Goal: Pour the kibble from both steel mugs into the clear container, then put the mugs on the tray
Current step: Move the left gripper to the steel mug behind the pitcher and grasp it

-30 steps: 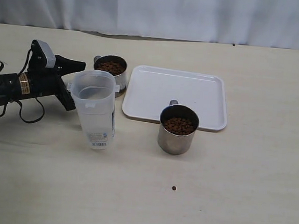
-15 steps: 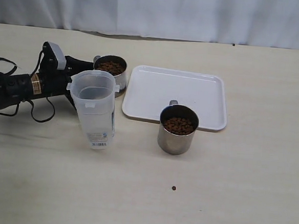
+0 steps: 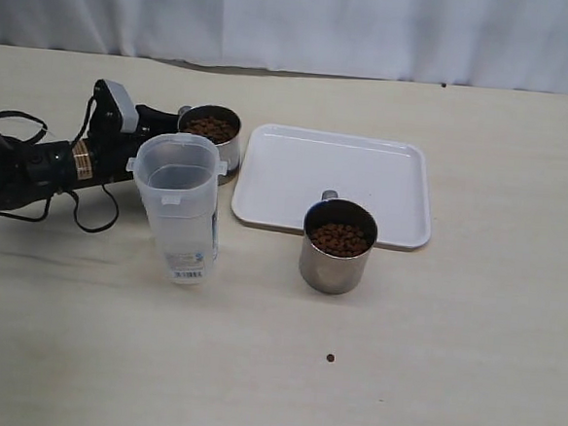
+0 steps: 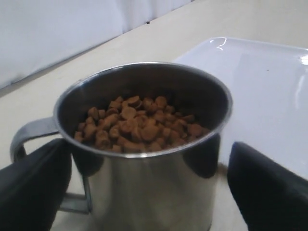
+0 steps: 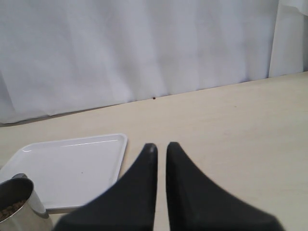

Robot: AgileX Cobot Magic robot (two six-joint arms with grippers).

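Two steel mugs hold brown kibble [image 4: 137,126]. The far mug [image 3: 211,136] stands left of the white tray [image 3: 384,171], behind the empty clear container [image 3: 177,210]. My left gripper [image 3: 165,127] is open, and its two fingers stand on either side of that mug [image 4: 144,192] without pressing it; a gap shows beside the right-hand finger [image 4: 267,187]. The near mug [image 3: 337,246] stands at the tray's front edge. My right gripper [image 5: 161,147] is shut on nothing, off the exterior view, above the table in front and to the right of the tray [image 5: 72,163] and near mug [image 5: 14,207].
One stray pellet [image 3: 330,358] lies on the table in front of the near mug. The left arm's black cables [image 3: 31,205] trail over the table at the left. A white curtain [image 3: 298,19] closes off the back edge.
My left arm has moved right toward the far mug, bringing its open fingers around it. The mugs, container and tray have not moved.
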